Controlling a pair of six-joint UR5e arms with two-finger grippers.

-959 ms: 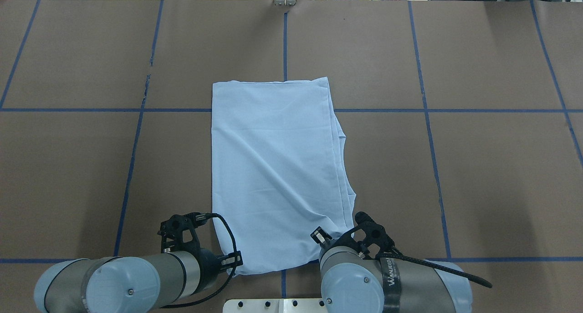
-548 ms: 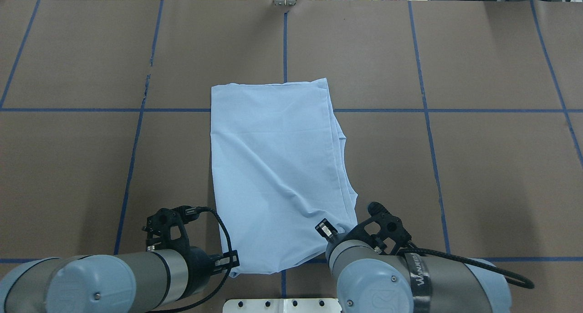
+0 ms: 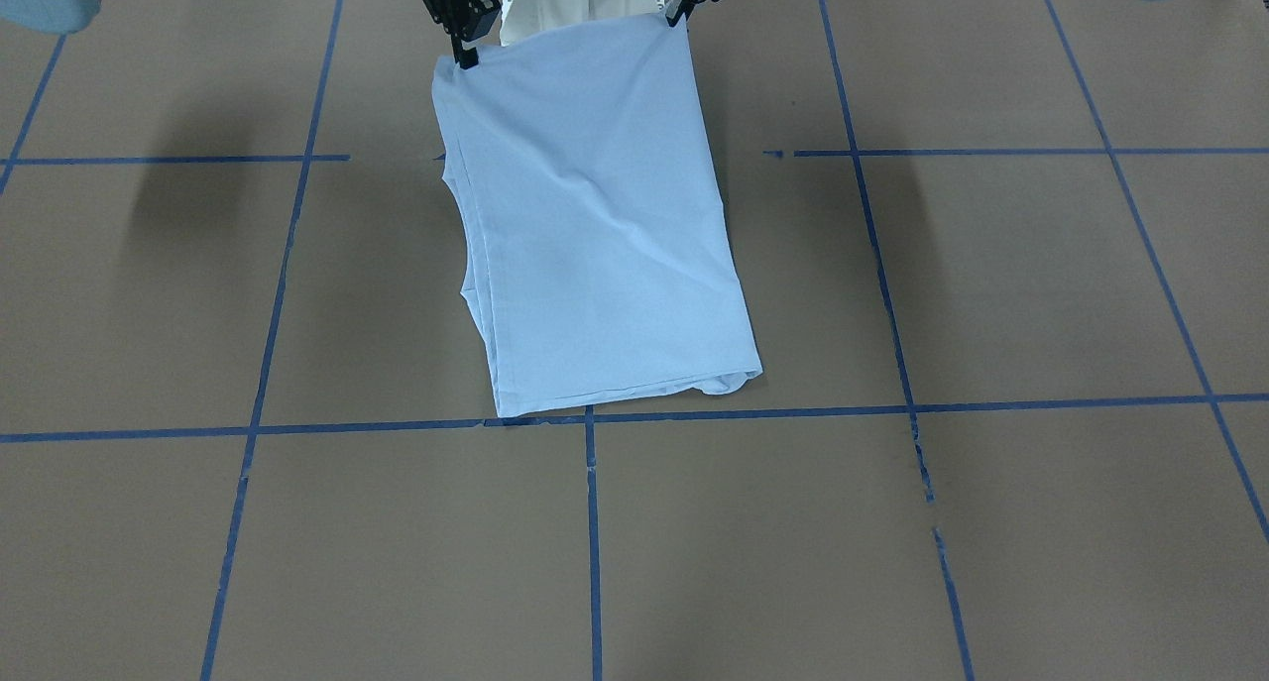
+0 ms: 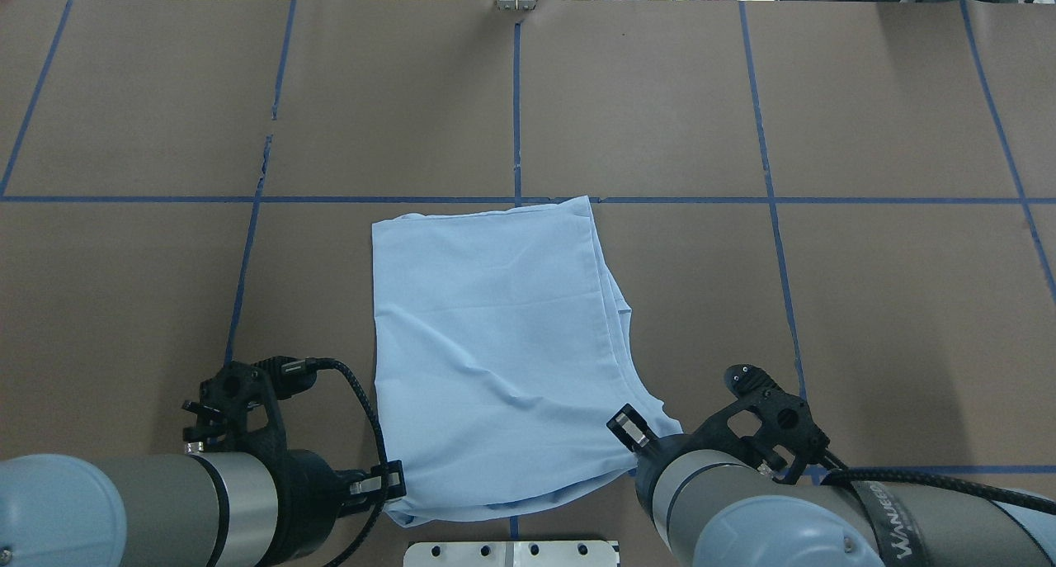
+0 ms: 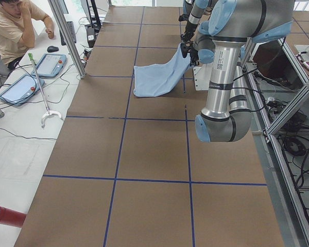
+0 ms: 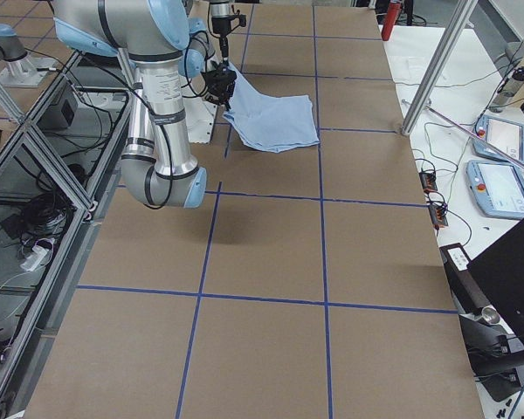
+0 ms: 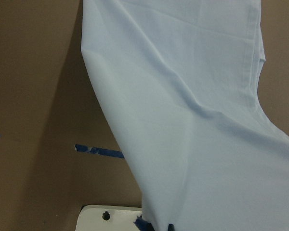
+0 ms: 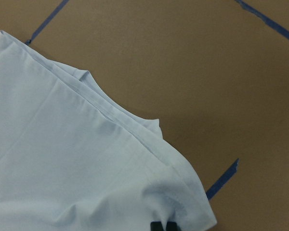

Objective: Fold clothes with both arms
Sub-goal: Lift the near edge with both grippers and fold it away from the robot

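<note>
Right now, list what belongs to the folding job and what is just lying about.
Job: T-shirt; left gripper and right gripper, each shut on a near corner.

Lying about: tablets, grabber stick, red tube, laptop.

One light blue T-shirt (image 4: 495, 344). Two grey-and-silver robot arms: left arm (image 4: 165, 501), right arm (image 4: 784, 517). Two black two-finger grippers: left gripper (image 3: 678, 12), right gripper (image 3: 462, 58). One brown table (image 4: 907, 303), gridded with blue tape. One white base plate (image 4: 511, 553). Off the table, one seated person (image 5: 13, 28). Two teach pendants: nearer pendant (image 5: 19, 88), farther pendant (image 5: 50, 64). One reaching stick (image 5: 40, 85), one computer mouse (image 5: 52, 49), one red cylinder (image 5: 4, 215).
</note>
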